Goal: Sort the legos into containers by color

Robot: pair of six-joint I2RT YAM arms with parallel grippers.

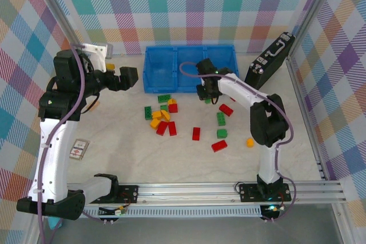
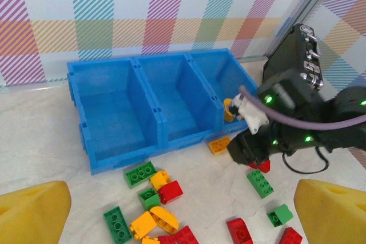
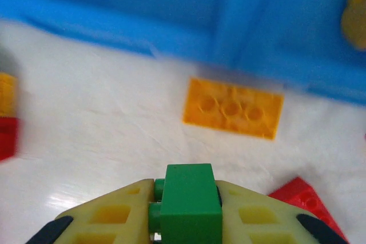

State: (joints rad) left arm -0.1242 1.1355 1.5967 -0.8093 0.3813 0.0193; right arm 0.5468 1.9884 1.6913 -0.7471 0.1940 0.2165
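Note:
My right gripper is shut on a small green lego, low over the table just in front of the blue tray's wall. An orange lego lies flat ahead of it and a red one to its right. From above, the right gripper sits at the front wall of the containers. Loose red, green and yellow legos lie scattered mid-table. My left gripper hangs open left of the tray, with its yellow fingertips wide apart. One orange piece lies in the right compartment.
A black briefcase leans against the right wall beside the tray. A small tan block lies at the near left. Single legos and an orange one lie toward the right arm's base. Plaid walls enclose the table.

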